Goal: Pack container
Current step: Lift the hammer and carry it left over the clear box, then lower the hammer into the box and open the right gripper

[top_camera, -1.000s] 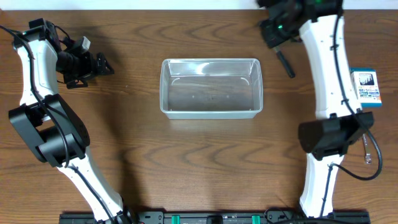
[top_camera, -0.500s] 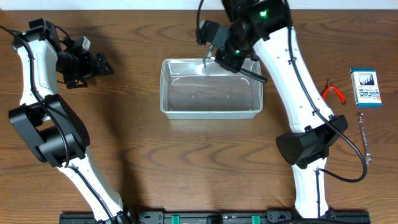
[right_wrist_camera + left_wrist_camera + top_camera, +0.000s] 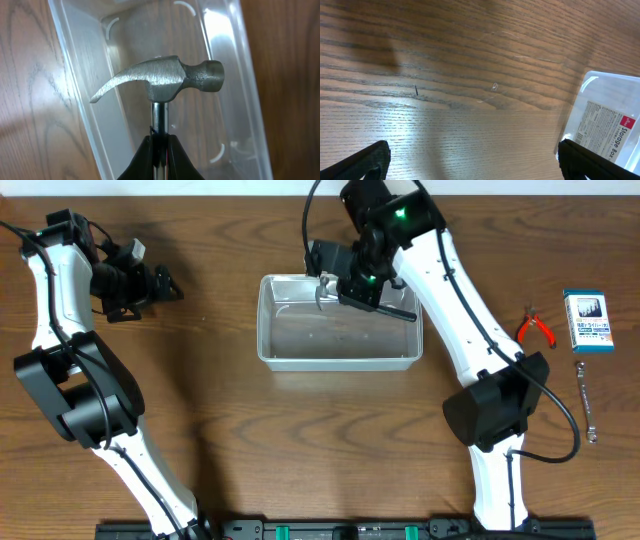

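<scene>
— Looking down from above, what's the surface like?

— Brown wood-grain table [image 3: 300,450], with a pale strip past its far edge. The clear container [image 3: 335,362] sits mid-table, open side up.

— Anything around it?

— Over by the right edge are red-handled pliers [image 3: 537,328], a blue-and-white box [image 3: 588,322] just beside them, and a thin metal tool [image 3: 587,402] nearer the front. All are well apart from the container.

— And the arms?

— The right gripper [image 3: 342,283] hangs over the container's far rim, pinching a hammer [image 3: 322,286]. The left gripper [image 3: 165,284] is off to the left, well apart from the container.

— What does the right wrist camera add?

— The grip itself: jaws pressed onto the metal shaft just under the head, with the head over the container's inside. It doesn't touch the bottom.

— And the left wrist camera?

— Its fingers [image 3: 365,160] are spread wide with only bare wood between them, showing faint scratches and a small dark mark. It also catches a corner of the container with a label reading "Storage Box", which the overhead view doesn't show.
</scene>
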`<state>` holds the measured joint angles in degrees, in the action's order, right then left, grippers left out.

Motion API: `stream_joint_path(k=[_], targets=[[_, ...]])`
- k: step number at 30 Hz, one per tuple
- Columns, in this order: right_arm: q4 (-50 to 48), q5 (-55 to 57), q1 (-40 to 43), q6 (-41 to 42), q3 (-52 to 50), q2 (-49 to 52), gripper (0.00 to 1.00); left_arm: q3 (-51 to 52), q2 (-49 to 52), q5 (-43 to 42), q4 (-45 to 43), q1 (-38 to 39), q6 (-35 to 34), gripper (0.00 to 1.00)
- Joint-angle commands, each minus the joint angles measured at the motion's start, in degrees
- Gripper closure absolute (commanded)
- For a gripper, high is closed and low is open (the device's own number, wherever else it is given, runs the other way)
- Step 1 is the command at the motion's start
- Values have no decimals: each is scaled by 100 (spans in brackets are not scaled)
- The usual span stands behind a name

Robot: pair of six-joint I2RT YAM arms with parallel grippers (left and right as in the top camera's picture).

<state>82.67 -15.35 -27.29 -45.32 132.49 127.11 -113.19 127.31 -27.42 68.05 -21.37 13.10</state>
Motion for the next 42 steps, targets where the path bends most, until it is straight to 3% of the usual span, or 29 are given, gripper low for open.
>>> stream_joint_path(k=[1,26,42], targets=[[-92,-195,-22,-109,-175,-33,99,-116,-173,28,13,-11,7,2],[-1266,-313,-11,-422,-1154,-7,99,-116,-173,28,13,-11,7,2],[-1123,-313,-17,-249,-1154,678,99,-116,-173,28,13,-11,7,2]])
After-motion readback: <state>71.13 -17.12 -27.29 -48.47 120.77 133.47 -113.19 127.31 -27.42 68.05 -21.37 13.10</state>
